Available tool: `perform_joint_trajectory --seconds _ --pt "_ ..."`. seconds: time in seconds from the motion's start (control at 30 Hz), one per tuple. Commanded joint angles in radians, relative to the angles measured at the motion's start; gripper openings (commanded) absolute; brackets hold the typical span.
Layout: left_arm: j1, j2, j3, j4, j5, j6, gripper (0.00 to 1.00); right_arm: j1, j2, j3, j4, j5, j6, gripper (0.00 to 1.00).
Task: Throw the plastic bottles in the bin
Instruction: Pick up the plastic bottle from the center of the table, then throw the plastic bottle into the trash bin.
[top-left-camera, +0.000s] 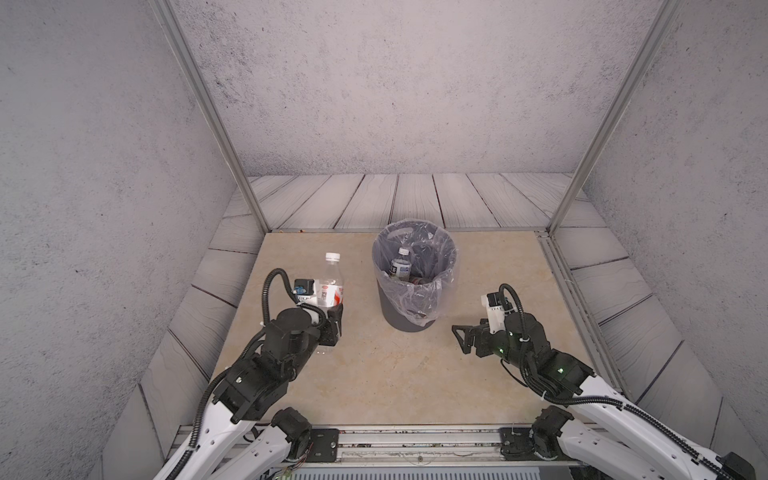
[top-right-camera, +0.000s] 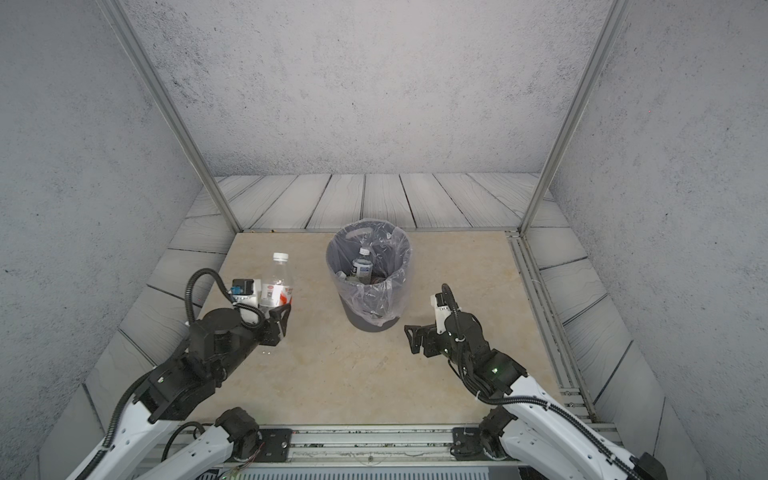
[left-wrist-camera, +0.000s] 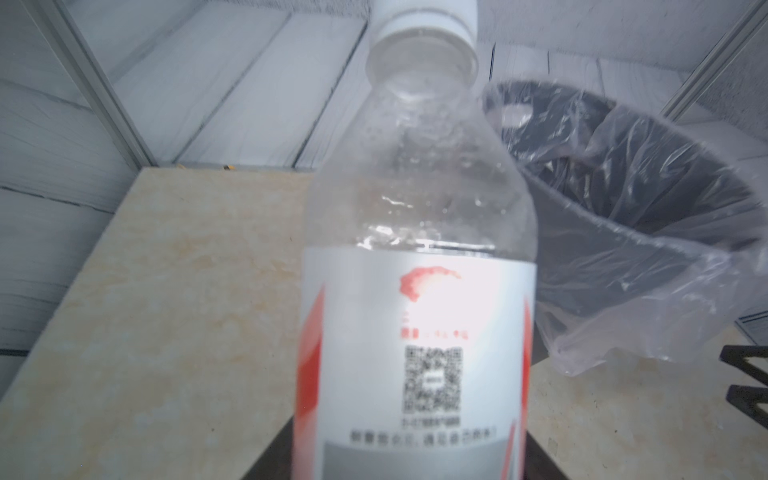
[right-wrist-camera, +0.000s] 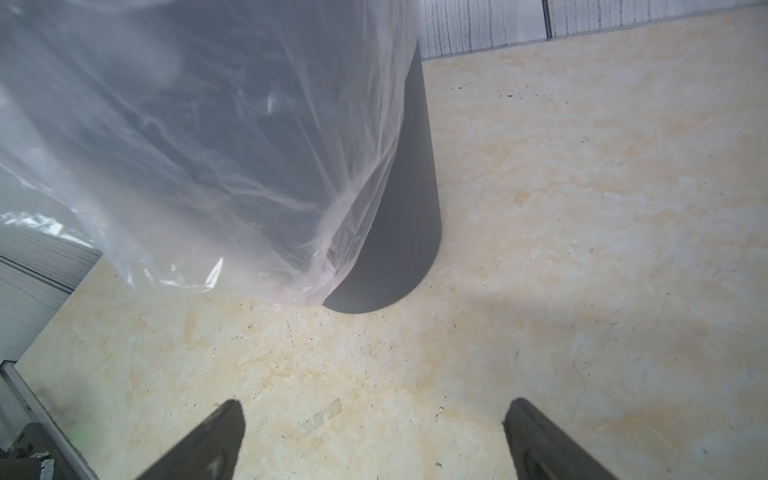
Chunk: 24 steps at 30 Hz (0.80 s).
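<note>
The red-and-white-labelled bottle (top-left-camera: 331, 286) is clear, with a white cap. It stands cap-up in my left claw (top-left-camera: 329, 321), which pinches it on the lower part of its body, below the label. It fills the middle of my left wrist view, with its label and a square code facing the lens. I cannot tell whether its base touches the table (top-left-camera: 374, 374) or hangs just above it. It sits to the left of the bin (top-left-camera: 405, 320) and apart from it, with bare tabletop between them.

The bin is dark grey and round, and a clear crinkled liner bag (top-left-camera: 415, 291) is folded over its rim and hangs down its outer wall. Inside, in both top views, a black-and-white-labelled bottle (top-right-camera: 362, 266) leans with its white cap up. Something more lies beneath it — too hidden to name.

On the bin's other side is my right claw (top-left-camera: 461, 338), spread wide and holding nothing. It points toward the foot of the bin. In my right wrist view the two dark fingers (right-wrist-camera: 199, 440) frame bare table, with the bin's wall (right-wrist-camera: 415, 187) and the hanging bag just ahead — near, but not touching.
</note>
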Motion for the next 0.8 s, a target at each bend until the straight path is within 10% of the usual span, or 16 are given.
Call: perform_joint_trajectory --seconds 0.0,0.2,0.37,0.57,0.77 --pt "-0.002 -0.052 0.077 0.032 -0.057 0.075 0.6 0.0 -0.016 0.034 -0.016 -0.005 -0.014 1.0" --pt "-0.003 -0.009 0.205 0.355 0.062 0.139 0.6 0.0 -0.02 0.061 -0.048 0.017 -0.039 1.0" --pt "-0.002 0.349 0.407 0.654 0.222 0.136 0.62 0.0 -0.045 0.069 -0.056 0.017 -0.027 1.0" --pt "0.018 0.795 0.593 0.58 0.321 -0.005 1.0 0.001 -0.113 0.067 -0.089 0.037 -0.006 1.0" --pt "0.064 0.767 0.611 0.486 0.497 -0.029 1.0 0.0 -0.122 0.067 -0.093 0.028 -0.003 1.0"
